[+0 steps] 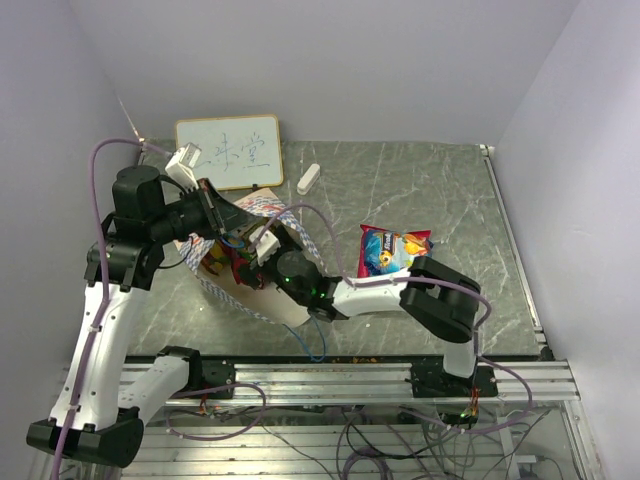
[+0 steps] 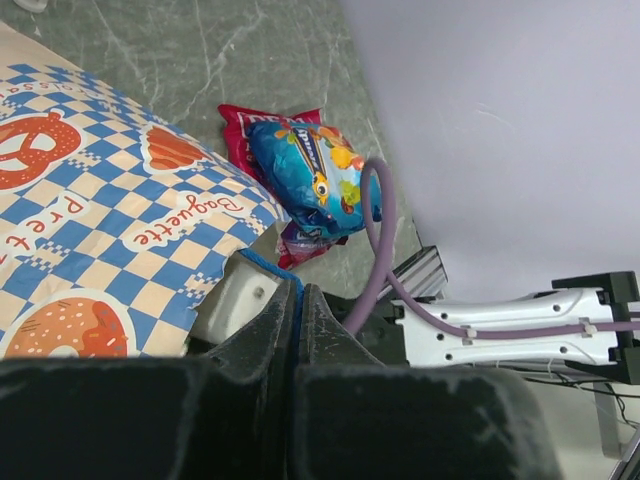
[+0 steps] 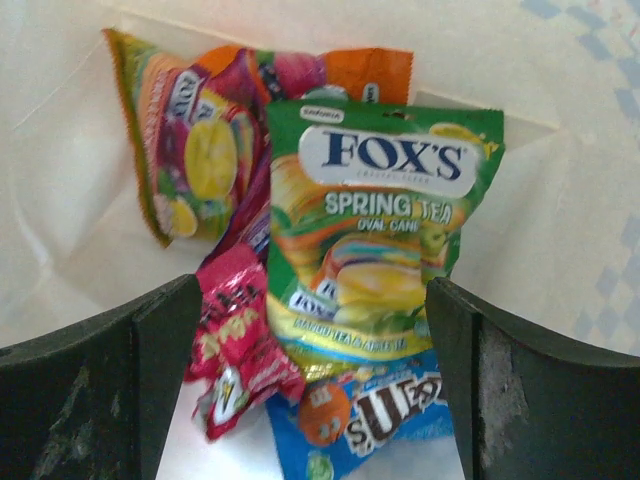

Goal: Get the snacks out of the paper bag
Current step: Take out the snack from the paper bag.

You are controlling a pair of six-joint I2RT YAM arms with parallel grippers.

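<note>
Jaws of the left gripper (image 2: 297,290) are pressed together at the rim of the bag (image 2: 120,230), low in the middle of its wrist view. They seem to pinch the edge so the mouth gapes, but whether cord or paper sits between them I cannot tell.

Further right, the right gripper (image 3: 310,295) is inside the bag, jaws wide apart, nothing clamped. An orange packet (image 3: 200,150) sits upper left. A pink packet (image 3: 235,340) pokes out just beside the left finger. The green packet (image 3: 385,240) lies flat in the gap, nearer the right finger, with no visible contact. A blue packet (image 3: 385,410) shows at the bottom edge, partly under the green.

Right of centre in the overhead view, a blue packet (image 1: 388,255) rests on a red packet (image 1: 418,238), both already out on the table (image 1: 450,190).

Closing from here could trap the pink packet along with the green one. A fingertip could also snag the paper and drag the bag out of the left pinch. Shiny film gripped only at its edges may slide free on the lift.
</note>
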